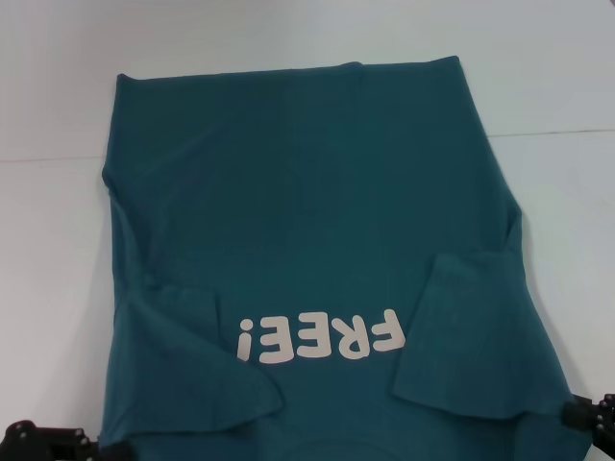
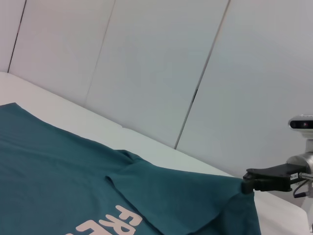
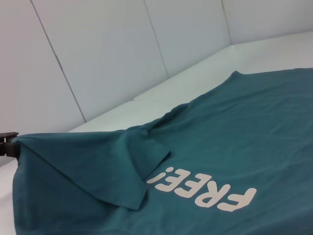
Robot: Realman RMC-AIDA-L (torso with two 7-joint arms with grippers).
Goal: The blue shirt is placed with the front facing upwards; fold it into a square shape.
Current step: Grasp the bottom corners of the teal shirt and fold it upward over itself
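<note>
At the worktop's [image 1: 58, 240] near left corner, left gripper [image 1: 48, 444] low beside the blue shirt [image 1: 307, 211], pinching its shoulder corner, as seen from the right wrist. Across the middle of the worktop, shirt spread front up, "FREE!" lettering [image 1: 319, 337] legible, both sleeves turned inward over the chest. At the near right corner, right gripper [image 2: 252, 182] clamped on the other shoulder corner, cloth lifted slightly. Judged early: sleeves tucked, lengthwise folds into a square not yet made.
</note>
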